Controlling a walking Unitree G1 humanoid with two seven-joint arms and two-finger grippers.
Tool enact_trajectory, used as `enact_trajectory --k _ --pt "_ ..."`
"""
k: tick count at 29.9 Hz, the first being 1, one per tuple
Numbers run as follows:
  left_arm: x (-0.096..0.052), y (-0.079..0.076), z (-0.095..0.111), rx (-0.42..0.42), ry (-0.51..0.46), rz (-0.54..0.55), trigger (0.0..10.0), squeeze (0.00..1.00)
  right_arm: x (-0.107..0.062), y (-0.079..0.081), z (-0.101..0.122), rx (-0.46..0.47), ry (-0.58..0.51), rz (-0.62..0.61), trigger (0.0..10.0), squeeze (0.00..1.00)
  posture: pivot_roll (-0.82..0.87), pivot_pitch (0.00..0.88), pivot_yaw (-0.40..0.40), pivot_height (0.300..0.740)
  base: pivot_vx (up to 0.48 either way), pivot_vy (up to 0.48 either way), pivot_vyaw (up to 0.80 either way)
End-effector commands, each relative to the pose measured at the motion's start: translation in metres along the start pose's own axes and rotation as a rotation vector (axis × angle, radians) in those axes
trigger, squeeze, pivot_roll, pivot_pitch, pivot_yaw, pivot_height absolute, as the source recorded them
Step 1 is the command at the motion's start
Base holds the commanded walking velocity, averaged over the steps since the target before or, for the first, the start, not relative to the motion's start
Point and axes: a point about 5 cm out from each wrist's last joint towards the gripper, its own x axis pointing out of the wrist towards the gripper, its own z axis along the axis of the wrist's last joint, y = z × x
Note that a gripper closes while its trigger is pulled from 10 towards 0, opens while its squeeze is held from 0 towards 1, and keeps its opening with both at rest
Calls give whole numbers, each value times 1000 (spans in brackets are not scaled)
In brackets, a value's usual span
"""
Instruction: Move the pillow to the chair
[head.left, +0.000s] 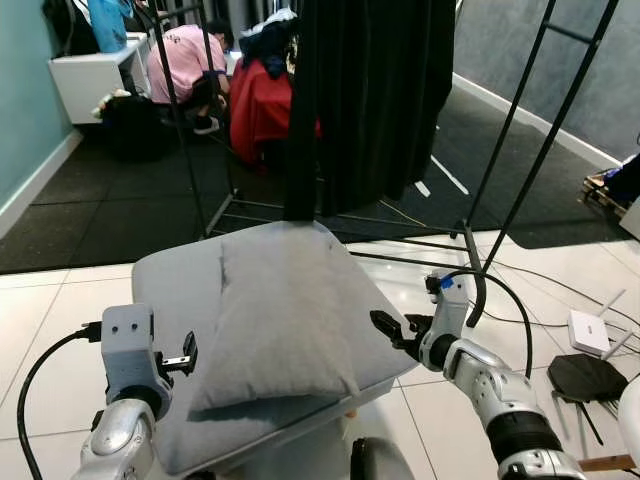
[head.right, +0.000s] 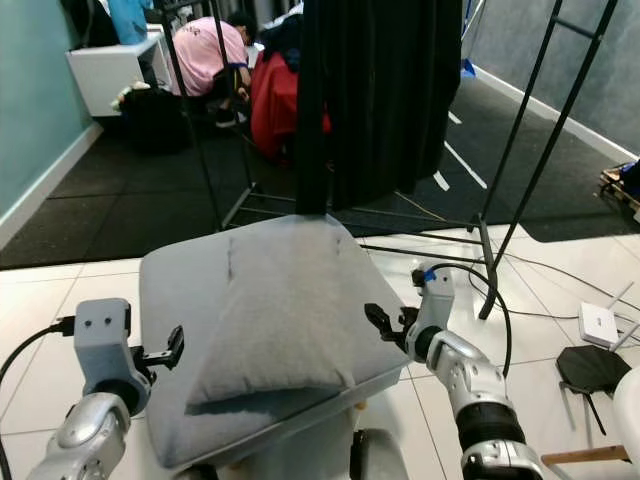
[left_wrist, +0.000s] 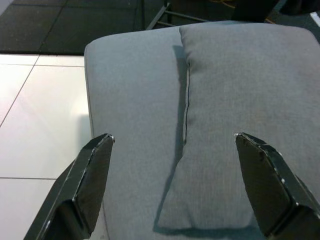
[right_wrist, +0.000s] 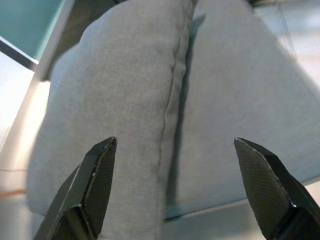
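A grey pillow (head.left: 285, 320) lies flat on the grey cushioned seat of the chair (head.left: 165, 300) right in front of me. My left gripper (head.left: 185, 358) hovers open at the seat's left side, its fingers (left_wrist: 90, 175) spread and pointing at the pillow's left seam (left_wrist: 186, 115). My right gripper (head.left: 390, 328) is open at the seat's right edge, just off the pillow's right side. In the right wrist view the pillow (right_wrist: 130, 100) bulges above the seat (right_wrist: 235, 100) between the spread fingers (right_wrist: 265, 180). Nothing is held.
A black garment (head.left: 375, 90) hangs from a black metal rack (head.left: 520, 180) just behind the chair. A person in pink (head.left: 185, 60) sits on the dark floor at the back left. A white router (head.left: 590, 332) and cables lie on the tiles at right.
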Motion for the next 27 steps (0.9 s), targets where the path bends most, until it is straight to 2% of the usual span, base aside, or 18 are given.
enact_trajectory --k 1,7,8,9,14,18,20,27 --pt "0 6 -3 5 20 19 10000 0 1 -1 -5 99 22 35 10000 0 -159 45 -58 574 0 0 0" --pt "-3 8 -6 13 28 25 10000 0 5 4 -17 138 92 80 10000 0 -153 42 -64 574 0 0 0" --pt "-3 9 -7 15 32 28 10000 0 7 7 -19 152 102 109 10000 67 -151 38 -61 574 0 0 0" --pt "-3 10 -7 16 33 31 10000 0 8 12 -22 130 123 154 10000 1000 -148 41 -62 574 0 0 0" --pt "-1 11 -5 19 29 34 10000 0 10 18 -26 86 167 211 10000 1000 -147 48 -60 574 0 0 0" --pt "0 12 -1 24 20 36 10000 0 10 16 -28 52 197 197 10000 1000 -143 51 -59 574 0 0 0" --pt "-2 13 0 27 18 38 10000 0 11 12 -27 49 202 154 10000 1000 -140 53 -58 574 0 0 0" --pt "-3 13 0 27 17 39 10000 0 11 9 -26 53 201 130 10000 1000 -140 60 -56 574 0 0 0"
